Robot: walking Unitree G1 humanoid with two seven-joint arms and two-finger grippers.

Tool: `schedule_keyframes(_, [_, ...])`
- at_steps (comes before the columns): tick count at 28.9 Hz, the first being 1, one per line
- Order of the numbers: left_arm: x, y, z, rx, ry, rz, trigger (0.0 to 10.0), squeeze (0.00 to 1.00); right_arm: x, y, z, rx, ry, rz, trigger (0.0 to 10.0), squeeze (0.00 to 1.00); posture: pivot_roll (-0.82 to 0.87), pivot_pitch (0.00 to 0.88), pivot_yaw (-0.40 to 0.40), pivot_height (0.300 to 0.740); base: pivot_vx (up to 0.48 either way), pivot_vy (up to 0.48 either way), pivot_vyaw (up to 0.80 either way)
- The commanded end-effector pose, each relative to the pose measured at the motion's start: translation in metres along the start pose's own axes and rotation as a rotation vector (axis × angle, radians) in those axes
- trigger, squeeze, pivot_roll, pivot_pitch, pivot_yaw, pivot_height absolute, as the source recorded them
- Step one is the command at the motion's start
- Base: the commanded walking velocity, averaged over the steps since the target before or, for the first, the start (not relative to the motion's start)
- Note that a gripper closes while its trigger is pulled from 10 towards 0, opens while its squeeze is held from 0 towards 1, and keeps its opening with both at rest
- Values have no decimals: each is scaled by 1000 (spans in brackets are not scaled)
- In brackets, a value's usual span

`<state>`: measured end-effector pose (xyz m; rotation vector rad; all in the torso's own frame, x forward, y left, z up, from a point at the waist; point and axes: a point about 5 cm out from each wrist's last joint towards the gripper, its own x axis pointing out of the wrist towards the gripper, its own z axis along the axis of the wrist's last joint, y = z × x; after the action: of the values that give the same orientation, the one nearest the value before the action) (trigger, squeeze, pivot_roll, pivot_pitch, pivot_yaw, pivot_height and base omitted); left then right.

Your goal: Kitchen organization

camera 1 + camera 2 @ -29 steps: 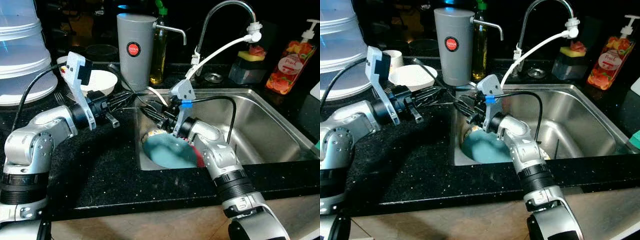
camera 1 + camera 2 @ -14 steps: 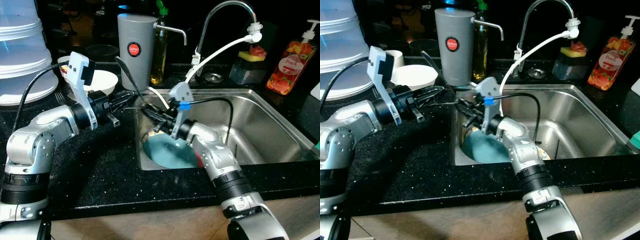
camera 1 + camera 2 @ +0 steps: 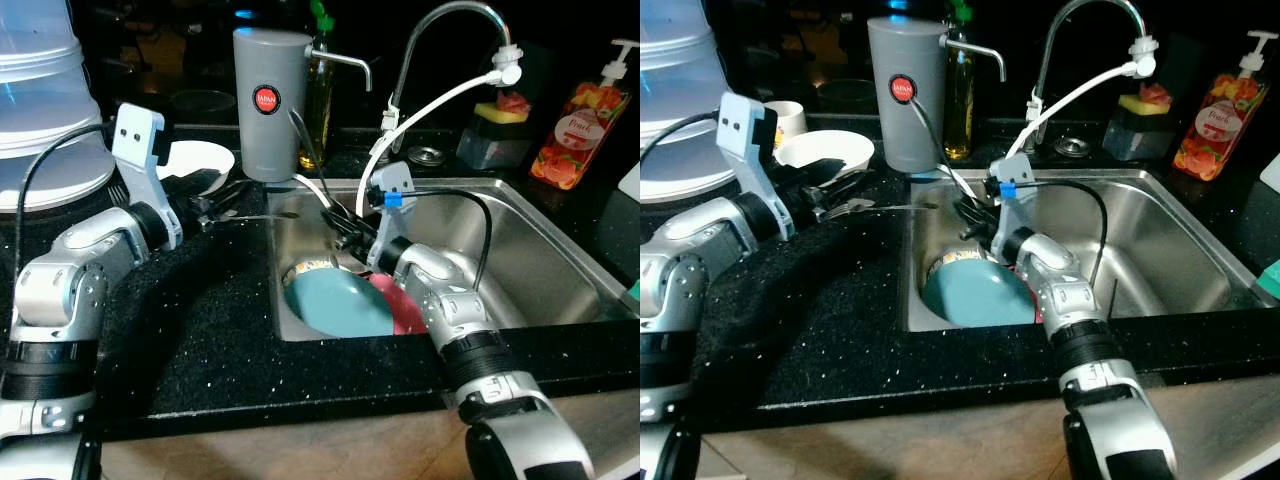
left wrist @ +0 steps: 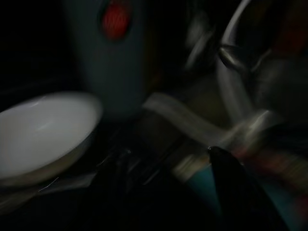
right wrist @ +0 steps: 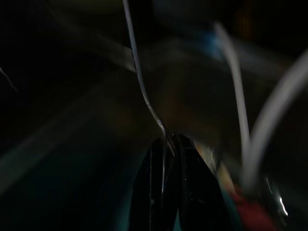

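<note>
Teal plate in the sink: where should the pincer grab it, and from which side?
Grip the teal plate by its raised rim on the sink's left side, coming from above. It leans tilted over other dishes, a red one at its right, so that rim edge stands free for a finger on each face. The right pincer is nearest, but it already grips a utensil.

L arm (image 3: 75,265): silver, elbow bent, forearm running from 7 o'clock up toward 2 o'clock; wrist camera mount (image 3: 137,135) stands upright above the wrist. Left gripper (image 3: 228,192): black fingers point toward 3 o'clock, lying nearly level; finger gap not resolvable.

R arm (image 3: 455,320): rises from 5 o'clock, forearm angled toward 11 o'clock; wrist cam w/ blue tag (image 3: 392,185) on top. Right gripper (image 3: 340,222): fingers aimed toward 10 o'clock, pressed close together in wrist view (image 5: 168,192), thin metal shaft pinched betw. them.
</note>
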<state>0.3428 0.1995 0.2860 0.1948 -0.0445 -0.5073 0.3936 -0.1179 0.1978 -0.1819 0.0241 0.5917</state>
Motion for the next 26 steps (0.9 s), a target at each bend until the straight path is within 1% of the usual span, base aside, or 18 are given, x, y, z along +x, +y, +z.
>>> schedule_keyframes(1, [2, -4, -14, 38, 82, -1, 10000, 0, -1, 0, -14, -35, 77, -11, 10000, 0, 88, 51, -62, 740, 0, 0, 0])
schedule_keyframes(4, [0, -18, -22, 8, 114, -82, 10000, 0, -2, 2, -25, -28, 116, -13, 10000, 0, 88, 47, -66, 740, 0, 0, 0])
schedule_keyframes(6, [-1, -25, -28, 32, 159, -122, 10000, 0, -2, 3, -29, -30, 133, -14, 10000, 0, 88, 43, -68, 740, 0, 0, 0])
schedule_keyframes(7, [-2, -26, -30, 52, 179, -127, 10000, 0, -2, 3, -30, -26, 139, -20, 10000, 447, 88, 43, -68, 740, 0, 0, 0])
schedule_keyframes(8, [-2, -25, -32, 66, 195, -116, 10000, 0, -2, 2, -31, -20, 143, -26, 10000, 1000, 88, 43, -68, 740, 0, 0, 0])
schedule_keyframes(9, [-2, -25, -32, 66, 195, -116, 10000, 0, -2, 2, -31, -20, 143, -26, 10000, 1000, 88, 43, -68, 740, 0, 0, 0])
schedule_keyframes(10, [-1, -22, -34, 80, 210, -91, 10000, 0, -2, 2, -32, -16, 145, -28, 10000, 1000, 88, 43, -68, 740, 0, 0, 0])
schedule_keyframes(12, [0, -11, -35, 84, 231, -4, 10000, 0, -1, 1, -32, -43, 154, -47, 10000, 1000, 89, 40, -69, 740, 0, 0, 0])
schedule_keyframes(13, [0, -5, -34, 88, 237, 48, 10000, 0, -1, -1, -32, -54, 154, -62, 10000, 63, 89, 36, -69, 740, 0, 0, 0])
schedule_keyframes(14, [1, 1, -34, 86, 234, 99, 10000, 0, -1, -3, -31, -59, 150, -79, 10000, 0, 89, 36, -69, 740, 0, 0, 0])
schedule_keyframes(16, [2, 11, -32, 77, 229, 196, 10000, 0, -1, -6, -28, -59, 137, -104, 10000, 0, 89, 36, -69, 740, 0, 0, 0])
schedule_keyframes(17, [2, 14, -32, 71, 230, 225, 10000, 0, -1, -7, -28, -59, 132, -110, 10000, 0, 87, 34, -69, 740, 0, 0, 0])
schedule_keyframes(19, [1, 24, -32, 34, 234, 325, 10000, 0, -1, -9, -25, -60, 113, -127, 10000, 0, 87, 34, -69, 740, 0, 0, 0])
schedule_keyframes(20, [-1, 35, -31, 11, 239, 419, 10000, 553, -1, -9, -22, -49, 98, -125, 10000, 0, 87, 34, -69, 740, 0, 0, 0])
schedule_keyframes(21, [-2, 42, -31, 13, 255, 482, 10000, 1000, -1, -8, -20, -43, 85, -118, 10000, 0, 86, 36, -72, 740, 0, 0, 0])
schedule_keyframes(24, [-8, 60, -35, 15, 319, 623, 10000, 1000, 1, -3, -15, -8, 42, -72, 10000, 0, 86, 36, -72, 740, 0, 0, 0])
schedule_keyframes(25, [-10, 69, -41, -20, 357, 673, 10000, 1000, 4, 8, -10, 48, -13, 26, 10000, 0, 87, 40, -71, 740, 0, 0, 0])
schedule_keyframes(26, [-10, 71, -44, -30, 366, 680, 10000, 1000, 5, 12, -7, 65, -32, 65, 10000, 0, 87, 40, -71, 740, 0, 0, 0])
